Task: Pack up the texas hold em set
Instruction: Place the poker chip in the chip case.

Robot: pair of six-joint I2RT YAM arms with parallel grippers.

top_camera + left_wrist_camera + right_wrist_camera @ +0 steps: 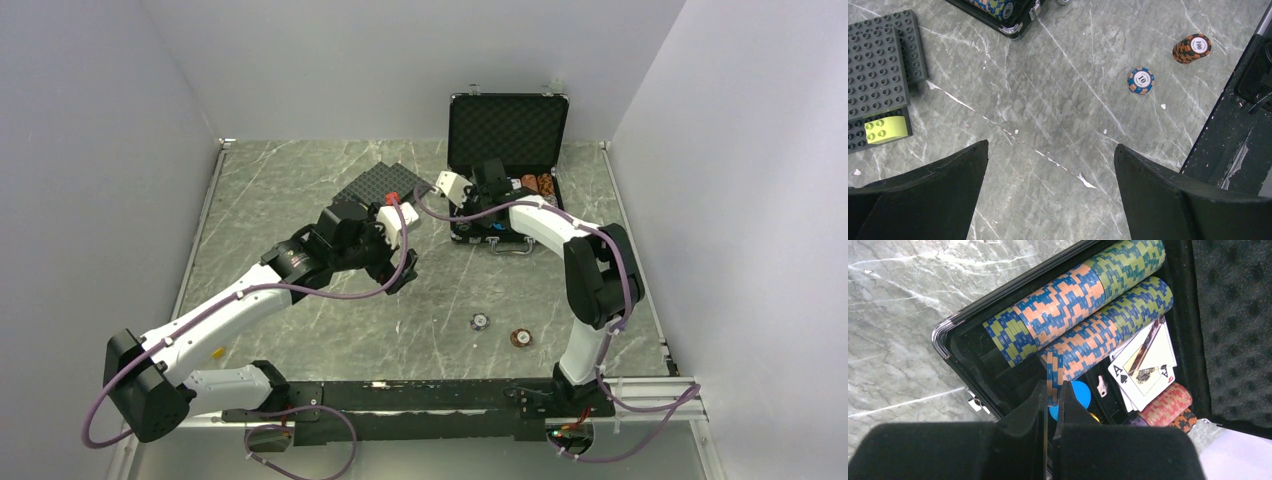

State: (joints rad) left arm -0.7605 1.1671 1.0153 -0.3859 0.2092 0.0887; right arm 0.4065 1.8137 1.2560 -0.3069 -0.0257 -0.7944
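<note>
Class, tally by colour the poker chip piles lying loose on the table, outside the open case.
Blue-and-orange "10" pile: 1
Orange-and-black "100" pile: 1
Total: 2

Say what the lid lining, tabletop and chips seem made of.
The lid lining looks like matte black foam, by its egg-crate bumps. The tabletop: grey-green stone or stone-look laminate, white-veined, faintly shiny; cannot tell which. The chips: probably moulded plastic or clay composite, dull striped edges.
</note>
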